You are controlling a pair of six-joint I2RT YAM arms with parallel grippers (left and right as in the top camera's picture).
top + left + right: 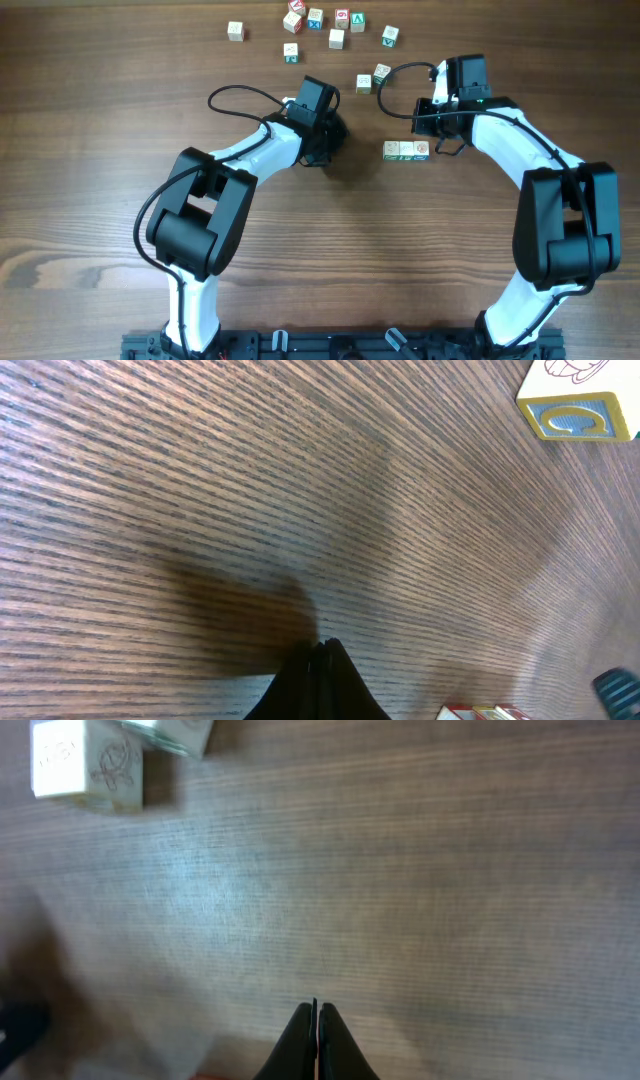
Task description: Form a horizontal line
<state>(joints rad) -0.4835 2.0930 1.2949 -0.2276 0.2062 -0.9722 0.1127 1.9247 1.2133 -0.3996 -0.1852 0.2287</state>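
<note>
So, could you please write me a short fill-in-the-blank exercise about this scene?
1. The straight row of letter cubes contains ___ cubes.
2. The left hand and the right hand are both ___.
3. The row lies closer to the ___ hand.
Missing words: three; shut; right.

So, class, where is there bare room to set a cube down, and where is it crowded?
Free: the table between the left arm and right arm, below the three-cube row. Crowded: the scattered cubes along the far edge.
</note>
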